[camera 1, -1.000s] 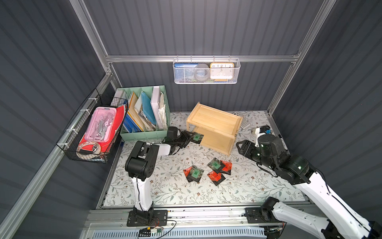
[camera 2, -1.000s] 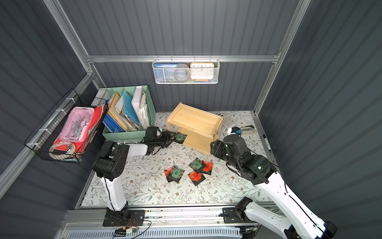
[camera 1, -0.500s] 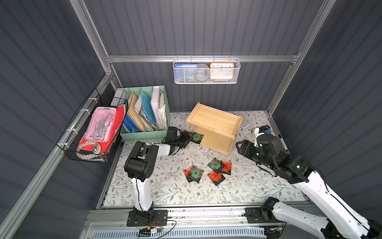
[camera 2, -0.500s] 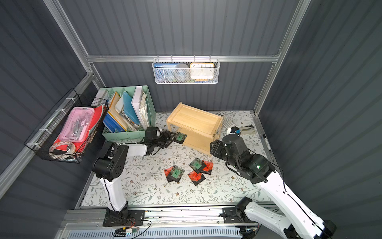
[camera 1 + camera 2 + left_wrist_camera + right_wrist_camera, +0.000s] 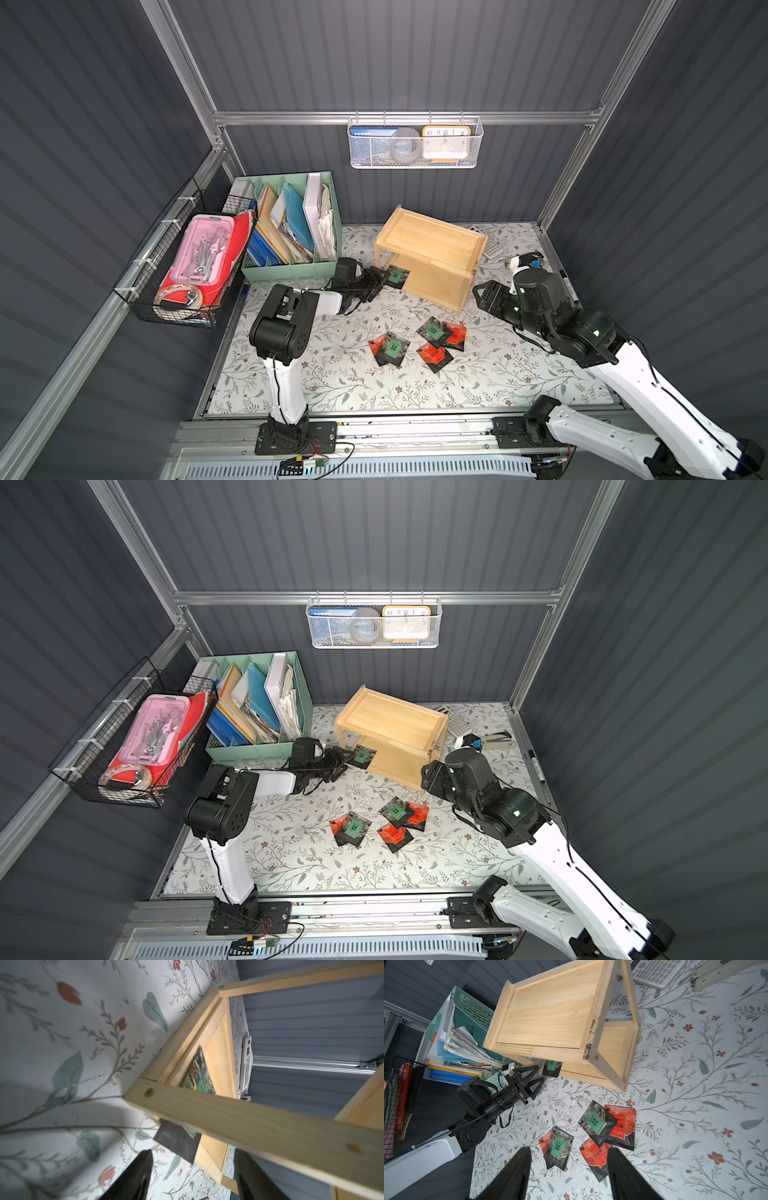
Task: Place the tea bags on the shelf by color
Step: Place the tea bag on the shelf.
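Note:
The light wooden shelf (image 5: pixel 432 241) (image 5: pixel 390 719) stands at the back of the floral mat. One green-label tea bag (image 5: pixel 398 276) (image 5: pixel 178 1140) (image 5: pixel 552 1068) lies on its lower tier at the left corner and hangs over the front rim. My left gripper (image 5: pixel 380 279) (image 5: pixel 193 1153) (image 5: pixel 539 1073) is open just short of that bag and holds nothing. On the mat in front lie two green tea bags (image 5: pixel 393 347) (image 5: pixel 596 1122) and three red tea bags (image 5: pixel 455 333) (image 5: pixel 598 1153), partly overlapping. My right gripper (image 5: pixel 482 296) (image 5: pixel 569 1150) is open and empty, right of the shelf.
A mint-green file organizer (image 5: pixel 291 232) stands left of the shelf, close behind my left arm. A black wire basket (image 5: pixel 187 266) hangs on the left wall, a white mesh basket (image 5: pixel 415 141) on the back wall. A calculator (image 5: pixel 492 249), stapler (image 5: pixel 496 739) and marker (image 5: pixel 567 286) lie at the right.

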{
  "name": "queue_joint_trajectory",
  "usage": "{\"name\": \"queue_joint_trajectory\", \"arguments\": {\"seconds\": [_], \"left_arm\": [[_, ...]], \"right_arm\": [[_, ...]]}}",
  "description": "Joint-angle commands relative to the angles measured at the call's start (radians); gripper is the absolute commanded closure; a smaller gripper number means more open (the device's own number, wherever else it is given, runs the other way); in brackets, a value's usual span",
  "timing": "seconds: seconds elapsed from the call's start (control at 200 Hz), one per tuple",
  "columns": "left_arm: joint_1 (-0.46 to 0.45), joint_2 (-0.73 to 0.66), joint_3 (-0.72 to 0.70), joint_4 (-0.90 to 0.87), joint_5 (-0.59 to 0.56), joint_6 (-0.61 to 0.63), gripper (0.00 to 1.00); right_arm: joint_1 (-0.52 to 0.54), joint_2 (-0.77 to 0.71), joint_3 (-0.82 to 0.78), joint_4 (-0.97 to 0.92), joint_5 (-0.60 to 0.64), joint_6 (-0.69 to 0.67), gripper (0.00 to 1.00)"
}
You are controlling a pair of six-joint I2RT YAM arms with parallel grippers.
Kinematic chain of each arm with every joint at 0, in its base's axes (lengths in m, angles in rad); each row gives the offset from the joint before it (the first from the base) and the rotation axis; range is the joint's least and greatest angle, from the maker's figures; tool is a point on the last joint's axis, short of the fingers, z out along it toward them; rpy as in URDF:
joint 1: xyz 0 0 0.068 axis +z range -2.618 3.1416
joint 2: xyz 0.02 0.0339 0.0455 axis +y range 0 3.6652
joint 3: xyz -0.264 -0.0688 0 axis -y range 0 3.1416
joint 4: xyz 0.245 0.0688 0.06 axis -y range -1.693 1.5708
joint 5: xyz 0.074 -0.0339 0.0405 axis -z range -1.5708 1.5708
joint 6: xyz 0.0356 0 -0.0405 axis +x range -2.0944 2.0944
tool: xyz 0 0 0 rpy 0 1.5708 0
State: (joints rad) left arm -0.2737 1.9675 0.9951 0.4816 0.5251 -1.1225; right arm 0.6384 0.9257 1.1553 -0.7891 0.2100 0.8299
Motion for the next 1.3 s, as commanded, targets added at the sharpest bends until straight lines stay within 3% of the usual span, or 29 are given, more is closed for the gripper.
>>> {"name": "queue_joint_trajectory", "arguments": {"seconds": [0.0, 0.38, 0.695, 1.05, 1.296], "left_arm": [[-0.002, 0.028, 0.038, -0.023, 0.021, 0.035, 0.33], [-0.002, 0.042, 0.083, -0.063, 0.028, 0.056, 0.33], [-0.001, -0.001, 0.018, -0.048, 0.021, 0.044, 0.33], [-0.002, -0.154, -0.099, -0.12, 0.017, 0.082, 0.28], [-0.002, -0.321, -0.167, -0.305, 0.022, 0.186, 0.2]], "right_arm": [[-0.004, 0.0, -0.008, -0.005, 0.014, 0.007, 0.37], [-0.004, 0.002, -0.003, -0.005, 0.026, 0.005, 0.37], [-0.004, 0.021, 0.0, -0.001, 0.005, -0.002, 0.36], [0.003, 0.113, 0.014, -0.043, -0.215, -0.019, 0.36], [0.066, 0.15, -0.094, 0.062, -0.321, 0.047, 0.37]]}}
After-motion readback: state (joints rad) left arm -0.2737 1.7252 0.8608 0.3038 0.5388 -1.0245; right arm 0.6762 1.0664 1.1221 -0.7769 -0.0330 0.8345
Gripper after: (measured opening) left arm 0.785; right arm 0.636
